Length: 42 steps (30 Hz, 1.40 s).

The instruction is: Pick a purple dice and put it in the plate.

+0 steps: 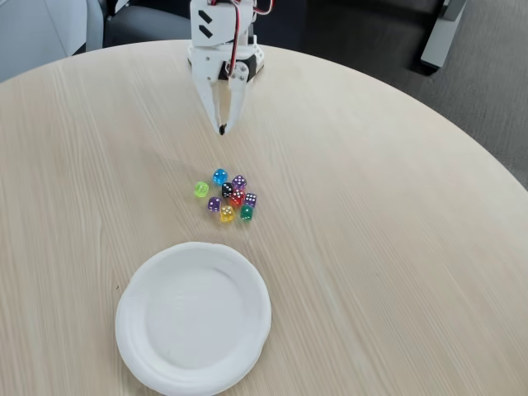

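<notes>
Hanging with fingers pressed together, the gripper (222,129) is well short of the dice cluster, whose three purple dice (239,181) lie past the fingertips toward the camera, slightly right in the fixed view, and the empty plate (194,318) lies farther on.

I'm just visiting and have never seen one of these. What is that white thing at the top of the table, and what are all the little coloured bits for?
The white thing is a small robot arm; its gripper, two fingers closed to a point, hangs over the round wooden table, holding nothing. One fixed camera looks down from the near side. The coloured bits are tiny dice in a cluster: three purple dice, plus blue, black, red, yellow, dark green and yellow-green ones. Nearer the camera sits an empty white plate, where a purple die should go.
</notes>
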Each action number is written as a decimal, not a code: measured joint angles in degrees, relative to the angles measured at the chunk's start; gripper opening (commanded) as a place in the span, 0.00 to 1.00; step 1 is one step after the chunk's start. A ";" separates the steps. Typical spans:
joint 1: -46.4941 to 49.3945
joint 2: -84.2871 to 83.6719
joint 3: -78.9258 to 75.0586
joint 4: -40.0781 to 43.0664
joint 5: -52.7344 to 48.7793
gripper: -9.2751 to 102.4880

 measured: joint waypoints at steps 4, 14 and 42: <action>0.00 -0.18 0.00 0.00 1.49 0.08; 0.00 -15.56 -8.35 0.00 6.33 0.08; 0.00 -66.71 -33.57 -0.53 15.64 0.08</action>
